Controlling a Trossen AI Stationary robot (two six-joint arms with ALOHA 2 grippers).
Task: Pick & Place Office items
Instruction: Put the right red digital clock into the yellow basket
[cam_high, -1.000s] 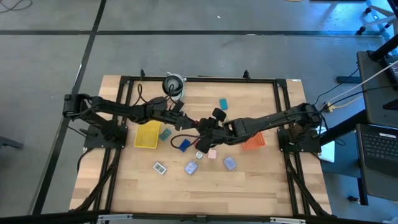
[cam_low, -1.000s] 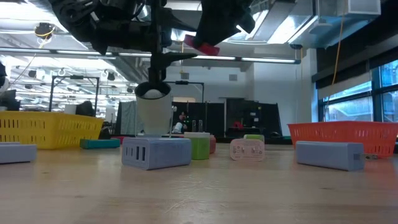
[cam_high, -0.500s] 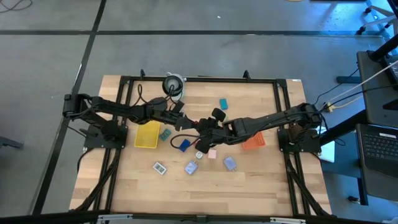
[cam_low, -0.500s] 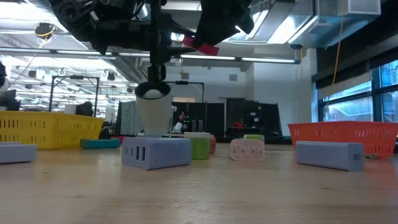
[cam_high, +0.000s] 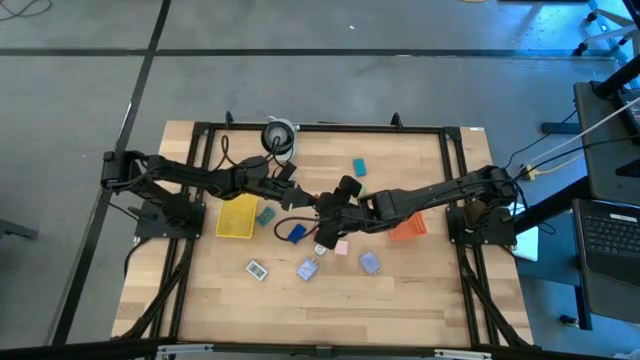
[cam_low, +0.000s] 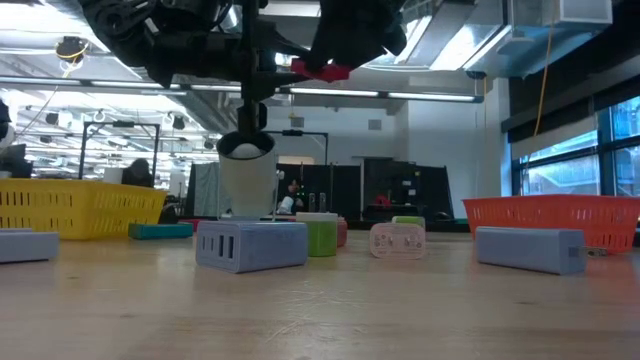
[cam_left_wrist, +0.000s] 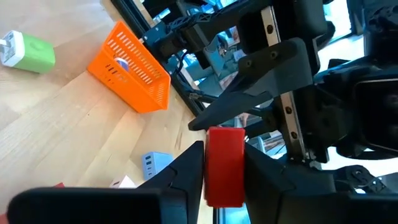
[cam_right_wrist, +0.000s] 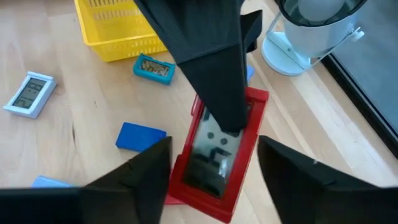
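Two hands, left hand gripping red item

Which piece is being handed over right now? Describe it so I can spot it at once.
Look above the middle of the wooden table, where the two arms meet. There the left gripper pinches a flat red block while the right gripper straddles it, jaws apart. It is the only item off the table.

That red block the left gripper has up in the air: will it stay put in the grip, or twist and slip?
Probably rigid: the red block keeps straight edges between the left gripper's fingers. Its casing looks smooth, so it may slip. The right gripper stands open either side, giving no support, so it could pivot.
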